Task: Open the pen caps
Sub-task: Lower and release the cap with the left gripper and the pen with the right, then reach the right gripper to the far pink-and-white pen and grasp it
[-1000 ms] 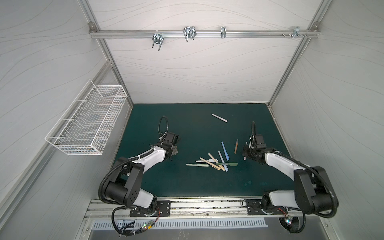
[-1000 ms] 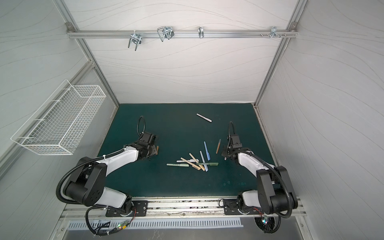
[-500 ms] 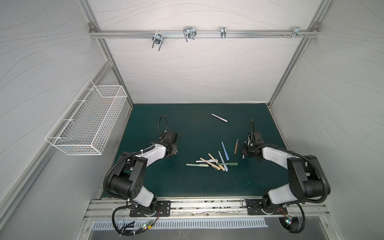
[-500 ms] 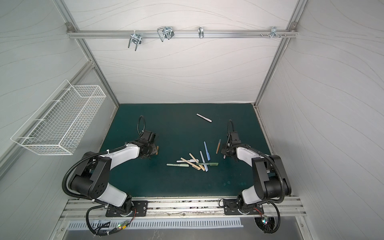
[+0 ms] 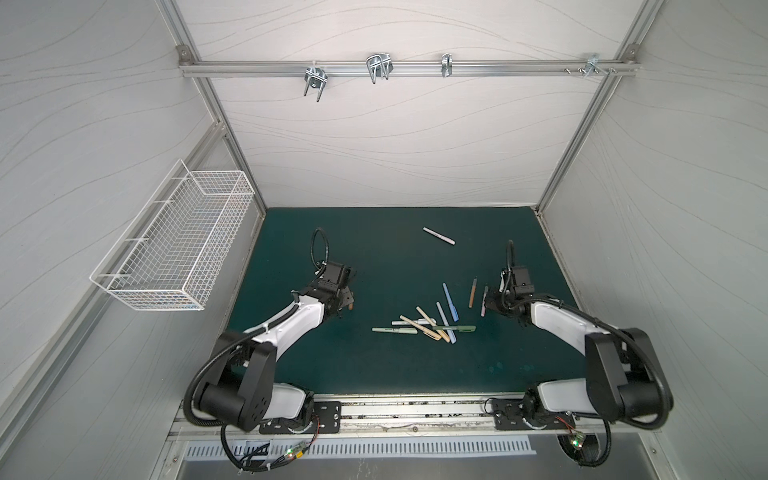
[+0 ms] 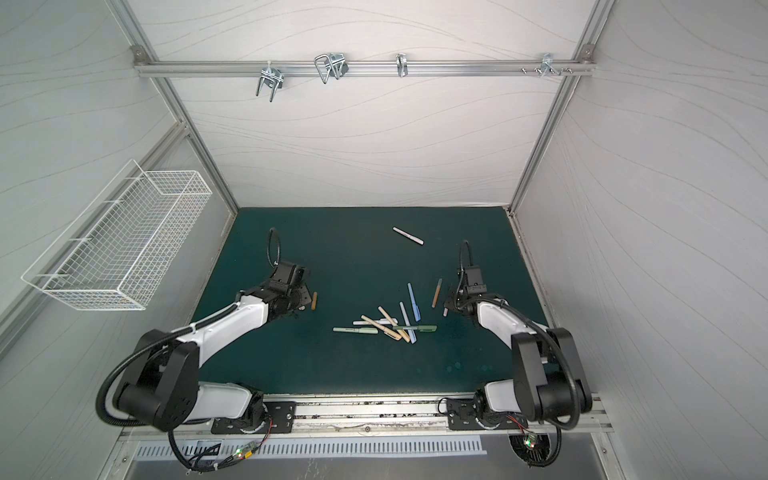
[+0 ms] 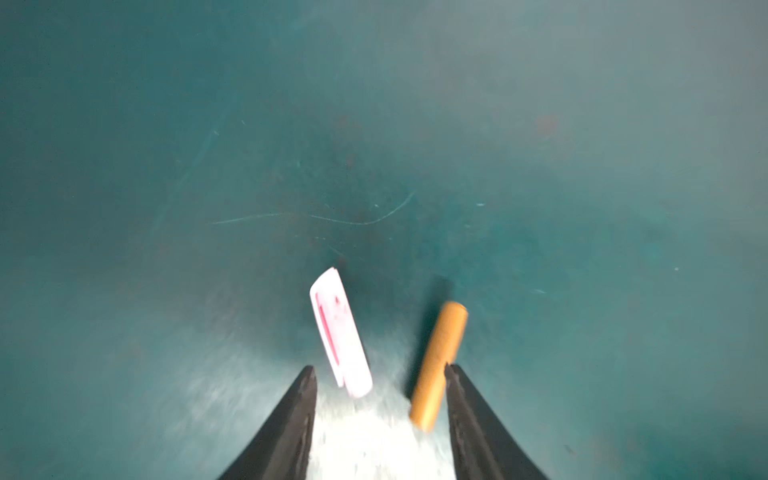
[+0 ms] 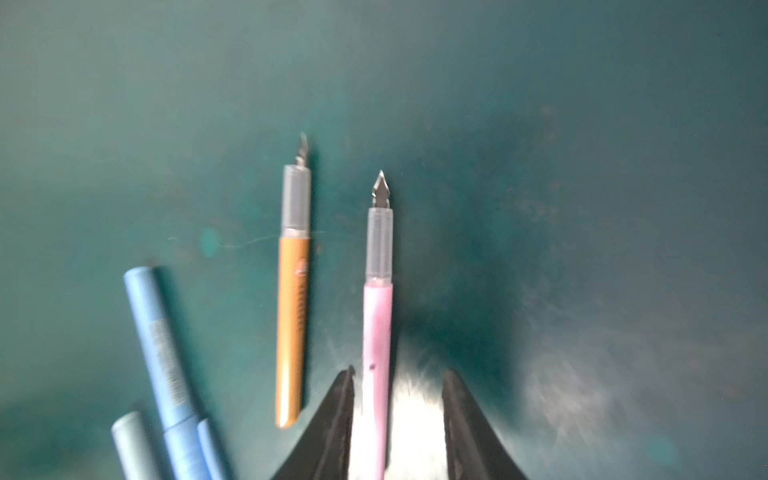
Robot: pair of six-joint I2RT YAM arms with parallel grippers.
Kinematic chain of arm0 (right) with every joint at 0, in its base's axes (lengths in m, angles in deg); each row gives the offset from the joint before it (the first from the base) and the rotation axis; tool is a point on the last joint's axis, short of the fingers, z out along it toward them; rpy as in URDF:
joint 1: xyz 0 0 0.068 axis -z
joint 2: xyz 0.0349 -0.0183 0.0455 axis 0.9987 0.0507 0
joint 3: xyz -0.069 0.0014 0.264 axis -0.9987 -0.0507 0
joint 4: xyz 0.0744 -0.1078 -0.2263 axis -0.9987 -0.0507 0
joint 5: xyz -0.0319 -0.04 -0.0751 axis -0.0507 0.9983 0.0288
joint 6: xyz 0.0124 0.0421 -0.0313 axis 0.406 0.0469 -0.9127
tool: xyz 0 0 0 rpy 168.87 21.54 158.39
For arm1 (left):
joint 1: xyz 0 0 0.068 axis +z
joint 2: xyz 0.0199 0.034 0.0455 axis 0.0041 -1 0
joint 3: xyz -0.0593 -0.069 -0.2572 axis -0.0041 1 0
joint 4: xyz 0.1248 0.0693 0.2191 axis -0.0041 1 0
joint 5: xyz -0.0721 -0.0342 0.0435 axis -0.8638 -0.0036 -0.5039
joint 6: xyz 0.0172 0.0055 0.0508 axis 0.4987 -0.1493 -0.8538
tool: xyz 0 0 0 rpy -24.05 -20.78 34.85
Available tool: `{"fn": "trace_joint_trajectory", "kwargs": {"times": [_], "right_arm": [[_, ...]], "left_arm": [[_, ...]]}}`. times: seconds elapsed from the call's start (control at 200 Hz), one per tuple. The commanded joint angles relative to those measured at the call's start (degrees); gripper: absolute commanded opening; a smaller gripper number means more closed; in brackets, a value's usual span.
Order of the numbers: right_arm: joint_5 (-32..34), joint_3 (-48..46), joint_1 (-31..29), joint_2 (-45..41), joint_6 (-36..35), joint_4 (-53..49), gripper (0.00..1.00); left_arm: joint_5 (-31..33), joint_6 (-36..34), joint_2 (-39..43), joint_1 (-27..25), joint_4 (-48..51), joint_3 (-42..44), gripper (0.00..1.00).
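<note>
Resting on the green surface (image 5: 374, 374), a short pink-and-white plastic cap (image 7: 340, 332) and a tan cap (image 7: 440, 361) lie at the spread left hand (image 7: 380, 368); the spread right hand (image 8: 400, 370) straddles an uncapped pink pen (image 8: 377, 316). Two seem done; the piled pastel pens (image 5: 424, 326) look capped.

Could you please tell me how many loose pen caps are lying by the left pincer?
2. A pink cap lies between the tips of the open left pincer; a tan cap lies beside it, near one tip. Others may be hidden in the pen pile.
</note>
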Motion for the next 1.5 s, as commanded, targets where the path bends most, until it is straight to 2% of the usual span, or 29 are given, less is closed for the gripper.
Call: {"fn": "trace_joint_trajectory", "kwargs": {"times": [0.0,0.105,0.195,0.27,0.34,0.485,0.67,0.865,1.135,1.495], "right_arm": [[0.6,-1.9,0.1,-6.8,-0.9,0.0,0.41],[0.4,-3.3,-1.8,-15.3,-3.4,0.1,0.42],[0.9,-3.6,-5.4,-21.1,-6.5,1.0,0.44],[2.9,-2.7,-9.0,-23.2,-8.9,1.1,0.48],[5.5,-1.5,-11.9,-21.5,-10.4,2.1,0.52],[6.9,6.5,-13.9,-7.8,-15.0,1.4,0.59],[3.6,19.6,-13.0,11.9,-21.2,-0.2,0.64],[-5.1,35.4,-9.5,28.5,-24.3,-4.8,0.66],[-10.7,60.7,-6.5,48.0,-27.0,-15.1,0.61],[-11.1,90.9,-4.0,66.0,-29.2,-31.3,0.62]], "left_arm": [[3.4,-1.6,6.9,-3.2,-2.8,1.9,0.53],[0.6,-4.8,12.7,-6.3,-7.3,4.5,0.56],[-6.0,-8.3,15.1,-8.5,-12.5,6.4,0.59],[-12.3,-10.1,15.7,-10.1,-17.1,7.6,0.58],[-16.7,-11.0,15.5,-11.5,-20.5,8.1,0.57],[-26.1,-11.8,11.9,-13.1,-25.9,7.8,0.56],[-31.3,-13.4,7.3,-16.0,-27.8,5.8,0.56],[-31.5,-13.1,6.7,-17.8,-28.2,5.1,0.59],[-31.7,-11.8,7.6,-17.7,-29.4,6.1,0.59],[-30.1,-13.3,5.8,-17.8,-29.3,5.9,0.59]]}}
